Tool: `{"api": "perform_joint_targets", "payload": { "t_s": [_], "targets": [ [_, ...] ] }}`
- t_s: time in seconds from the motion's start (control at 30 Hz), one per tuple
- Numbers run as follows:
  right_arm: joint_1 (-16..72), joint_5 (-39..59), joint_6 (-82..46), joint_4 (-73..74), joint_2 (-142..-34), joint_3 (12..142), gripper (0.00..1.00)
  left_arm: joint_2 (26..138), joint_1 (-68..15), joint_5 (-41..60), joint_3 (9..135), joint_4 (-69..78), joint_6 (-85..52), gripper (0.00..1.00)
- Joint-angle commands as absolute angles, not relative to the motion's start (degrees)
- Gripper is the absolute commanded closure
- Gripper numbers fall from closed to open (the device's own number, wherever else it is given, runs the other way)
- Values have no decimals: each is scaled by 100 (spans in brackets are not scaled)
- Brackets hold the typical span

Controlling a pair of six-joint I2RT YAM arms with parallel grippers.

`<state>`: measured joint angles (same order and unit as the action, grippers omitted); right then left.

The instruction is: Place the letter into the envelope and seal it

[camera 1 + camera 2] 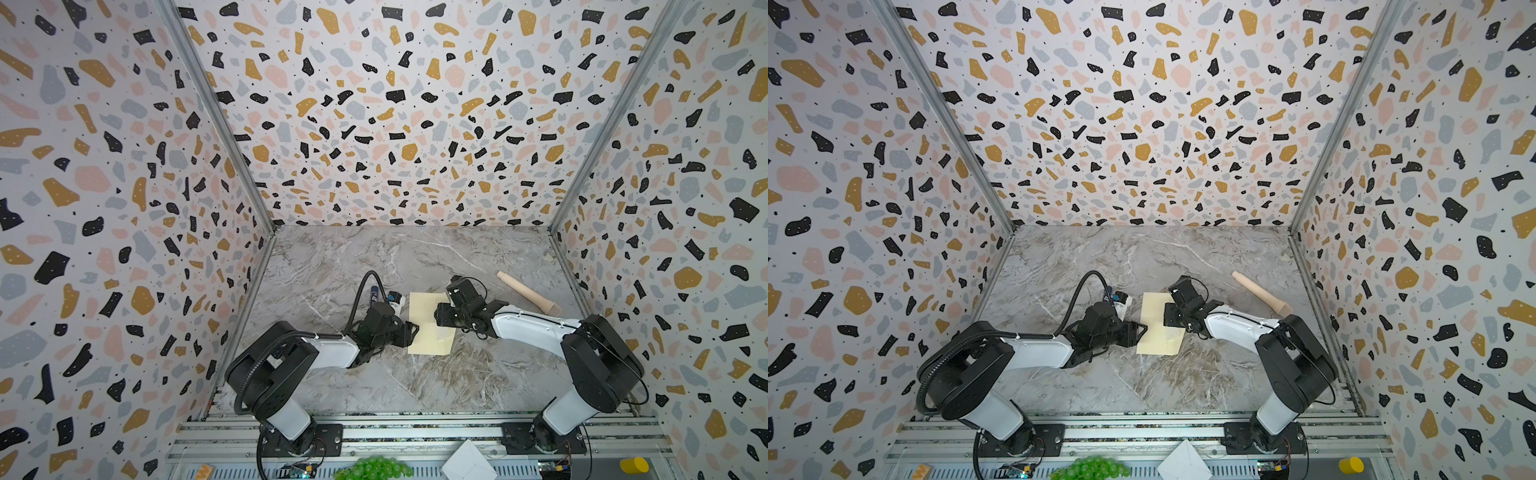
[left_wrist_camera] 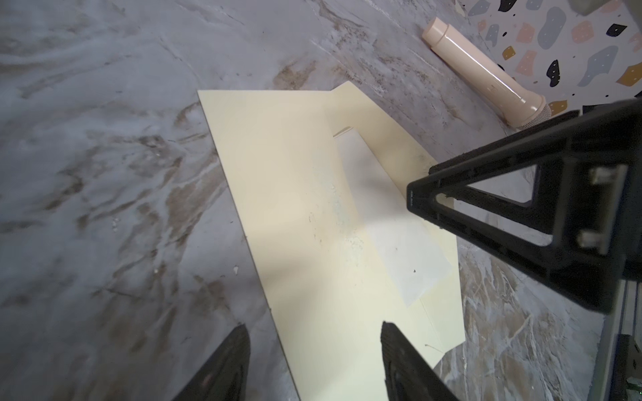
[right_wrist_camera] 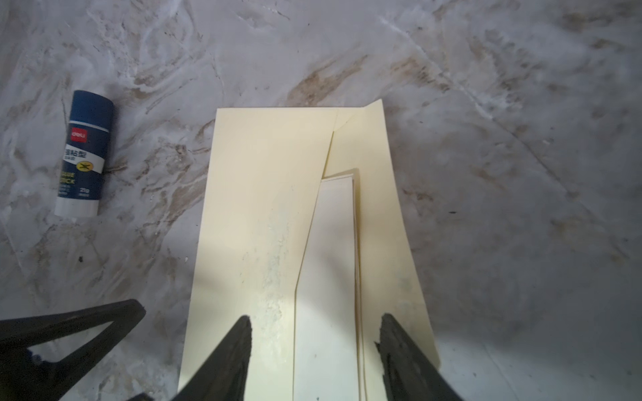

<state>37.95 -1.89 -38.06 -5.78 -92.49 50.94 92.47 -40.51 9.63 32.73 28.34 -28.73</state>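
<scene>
Hovering with left end effector [image 2: 314, 326] and right end effector [image 3: 316, 316] both spread open, gripping nothing, above the envelope [image 3: 264, 180]. Lying flat on the tabletop [image 3: 521, 139], cream, flap unfolded, whitish smear along the body. Showing the letter [image 3: 330, 260] as a pale blank sheet tucked partly inside.

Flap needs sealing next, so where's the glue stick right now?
The glue stick lies on its side on the marble table, just left of the envelope by its far corner in both top views; the right wrist view shows it plainly.
</scene>
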Motion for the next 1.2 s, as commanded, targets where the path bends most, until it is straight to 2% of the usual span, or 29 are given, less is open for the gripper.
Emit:
{"api": "perform_joint_targets", "payload": {
  "t_s": [0.0,1.17],
  "targets": [
    [3806,-133,-3858,-538,-9280,5049,41,9348,-4040,1076,3305,3102,-2857,42],
    [3810,568,-4180,-31,-9738,4887,47,9967,-4156,1299,3296,3621,-3138,46]
  ]
}}
